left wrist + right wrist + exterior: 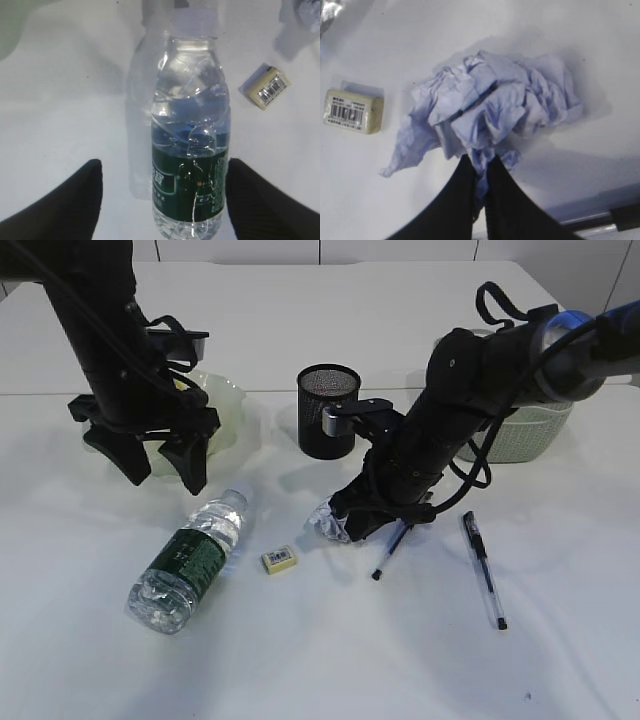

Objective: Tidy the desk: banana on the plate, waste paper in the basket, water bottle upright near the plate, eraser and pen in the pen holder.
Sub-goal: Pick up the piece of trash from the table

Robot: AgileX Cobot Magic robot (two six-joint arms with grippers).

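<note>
The crumpled waste paper (490, 107) lies on the white tabletop (330, 660), and the right claw (479, 167) is pressed together on its near edge, pinching a fold between the fingertips. So the paper step is in hand. Next it likely needs a clean lift and a carry to the basket (520, 430), behind and to the right of this claw. The eraser (353, 111) sits just left of the paper, a pen (392, 550) close by the claw. The left claw (162, 192) hangs spread above the lying water bottle (192, 140), straddling its label without touching.
</note>
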